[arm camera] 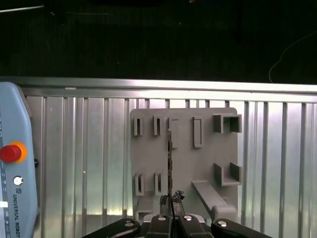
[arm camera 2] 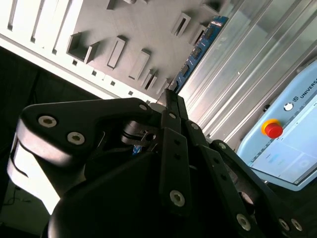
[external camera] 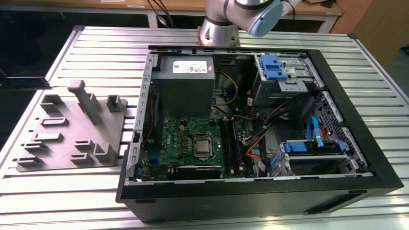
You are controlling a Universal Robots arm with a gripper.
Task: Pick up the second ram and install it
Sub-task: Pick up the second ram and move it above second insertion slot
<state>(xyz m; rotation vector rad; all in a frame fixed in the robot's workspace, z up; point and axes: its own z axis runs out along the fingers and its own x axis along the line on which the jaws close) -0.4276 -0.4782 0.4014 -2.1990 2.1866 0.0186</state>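
exterior view: an open computer case lies on its side on a slatted metal desk. inside it a green motherboard carries a square processor, with a grey power supply box just beyond the board. a drive cage with blue tabs sits toward the exterior view's right. a grey holder plate with raised posts and pockets lies on the desk beside the case, on the exterior view's left. the robot arm rises behind the case and leaves the frame at the top.

second wrist view: the black linkages of the end effector fill the foreground and its fingers are pressed together on one end of the second ram. the second ram is a thin blue-edged stick that juts out past the fingertips, in the air over the desk. behind it are the grey holder plate and the desk's slats. a pale blue teach pendant with a red stop button lies on the desk.

first wrist view: the end effector pinches the second ram, seen edge-on as a narrow dark line running straight out from the fingertips. the line crosses in front of the holder plate, which lies well apart below it on the slatted desk. the teach pendant and its red button sit at the desk's edge.
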